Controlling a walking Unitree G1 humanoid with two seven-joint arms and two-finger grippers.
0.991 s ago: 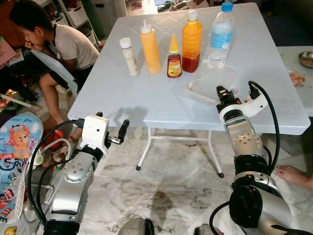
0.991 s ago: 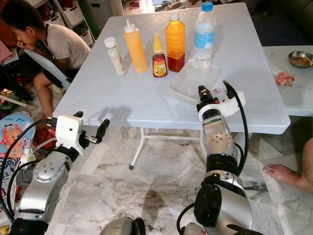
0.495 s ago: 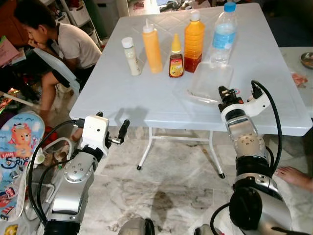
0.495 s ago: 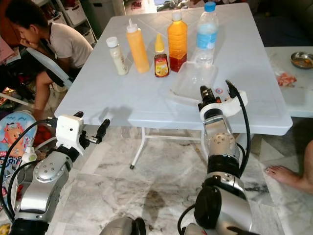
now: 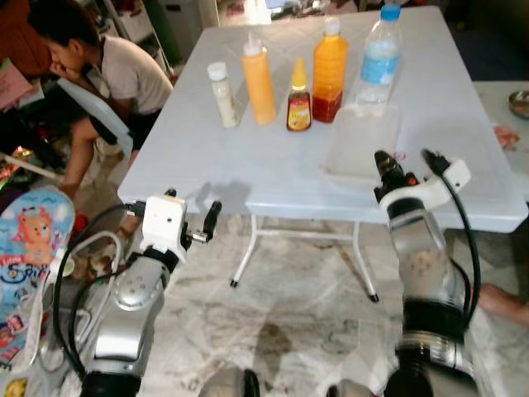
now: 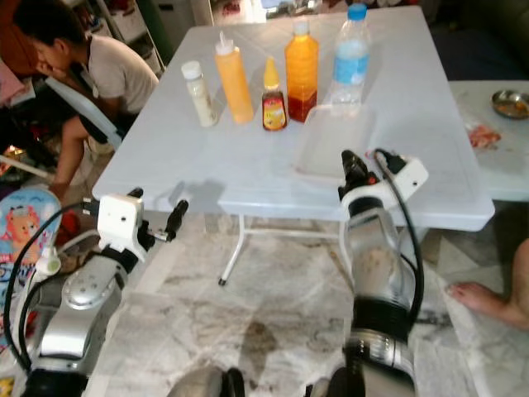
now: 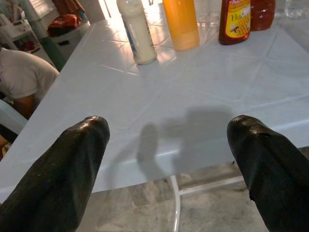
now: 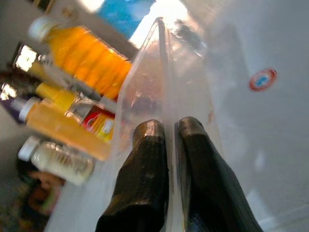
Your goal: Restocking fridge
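Note:
Five bottles stand in a row at the back of the white table [image 5: 198, 157]: a small white bottle [image 5: 221, 95], an orange squeeze bottle [image 5: 259, 81], a honey bottle [image 5: 298, 103], an orange juice bottle [image 5: 328, 70] and a water bottle [image 5: 378, 62]. My right gripper [image 5: 383, 165] is at the table's front right, shut on the rim of a clear plastic container [image 5: 359, 145]. In the right wrist view the container [image 8: 159, 87] runs edge-on between the fingertips [image 8: 149, 145]. My left gripper [image 5: 194, 211] hangs open, in front of the table's left edge, holding nothing.
A person [image 5: 116, 74] sits beside the table's left side. Toys and clutter [image 5: 33, 240] cover the floor at the left. A second table with a metal bowl [image 5: 519, 99] stands at the right, and a bare foot [image 5: 504, 302] rests on the marble floor there.
My right wrist has turned a little and moved slightly up and right. The left arm has barely moved; the camera has shifted a little.

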